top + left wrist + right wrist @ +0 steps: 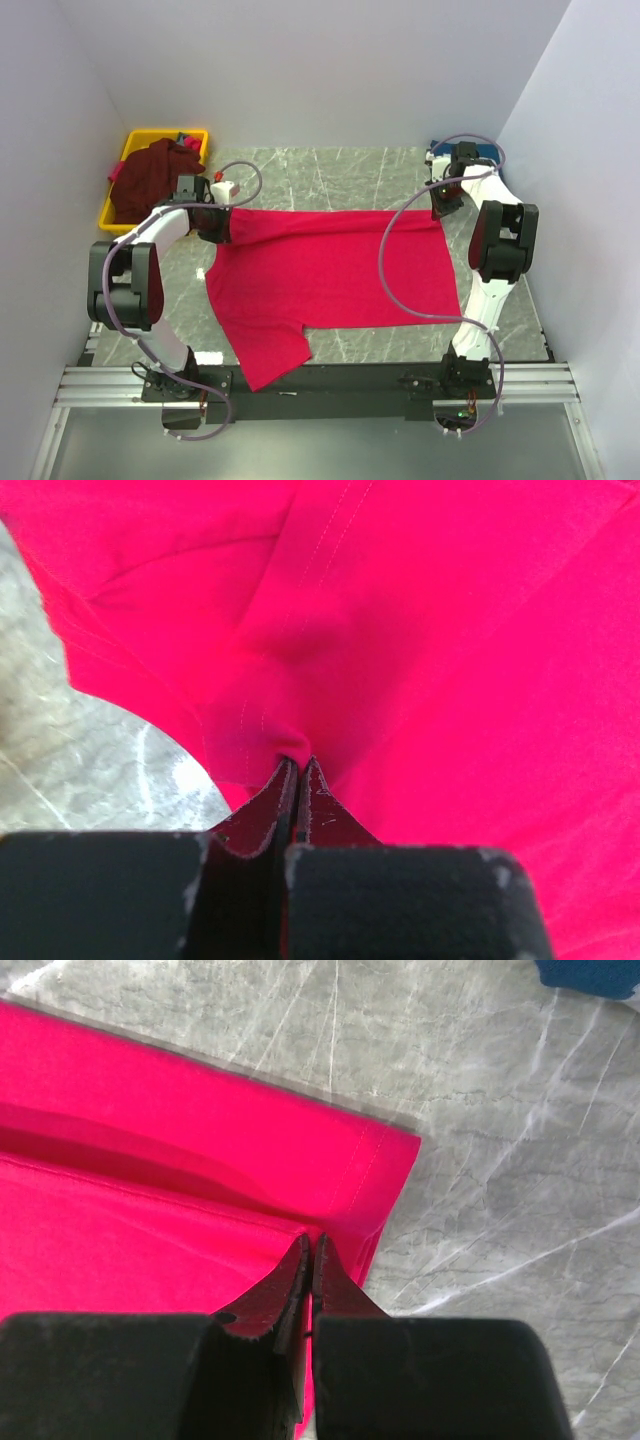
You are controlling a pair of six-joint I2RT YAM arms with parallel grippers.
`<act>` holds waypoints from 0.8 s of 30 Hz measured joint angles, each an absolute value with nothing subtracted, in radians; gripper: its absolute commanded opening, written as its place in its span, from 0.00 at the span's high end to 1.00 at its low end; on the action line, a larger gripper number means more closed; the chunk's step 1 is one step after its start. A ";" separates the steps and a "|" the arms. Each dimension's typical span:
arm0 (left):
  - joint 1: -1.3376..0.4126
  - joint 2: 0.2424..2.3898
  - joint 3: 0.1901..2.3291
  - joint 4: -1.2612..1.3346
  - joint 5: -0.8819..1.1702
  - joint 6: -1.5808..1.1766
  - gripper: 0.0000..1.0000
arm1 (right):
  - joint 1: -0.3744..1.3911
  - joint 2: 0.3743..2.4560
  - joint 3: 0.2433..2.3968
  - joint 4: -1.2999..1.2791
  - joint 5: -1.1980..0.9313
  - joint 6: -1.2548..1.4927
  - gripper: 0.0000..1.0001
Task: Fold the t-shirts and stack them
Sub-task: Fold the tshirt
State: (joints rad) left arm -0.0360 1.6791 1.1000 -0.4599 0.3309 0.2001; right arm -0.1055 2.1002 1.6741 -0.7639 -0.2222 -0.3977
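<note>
At the far left corner of the table, a yellow bin (128, 150) holds a heaped dark maroon shirt (150, 180). Just right of it, the left gripper (218, 228) is pinched tight on the far left edge of the red shirt (330, 275). The shirt lies spread across the middle of the table, with one sleeve (270, 360) reaching the near edge. Only the left wrist view shows the cloth bunched between the closed fingers (265, 825) beside a stitched seam. Farther right, the right gripper (443, 205) is clamped on the shirt's far right corner. Its wrist view shows a folded-over layer and the hem there, and a blue item (590, 975) lying apart on the table; what it is I cannot tell. The table (350, 170) is grey and marble-patterned, with plain white walls (300, 70) on three sides.
</note>
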 measured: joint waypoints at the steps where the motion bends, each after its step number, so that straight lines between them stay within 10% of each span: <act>1: -0.036 1.679 1.094 -0.459 0.331 0.194 1.00 | -0.105 2.100 1.669 -0.759 -0.221 -0.400 1.00; 24: -0.057 1.600 1.070 -0.491 0.339 0.084 1.00 | -0.118 2.100 1.672 -0.746 -0.226 -0.413 1.00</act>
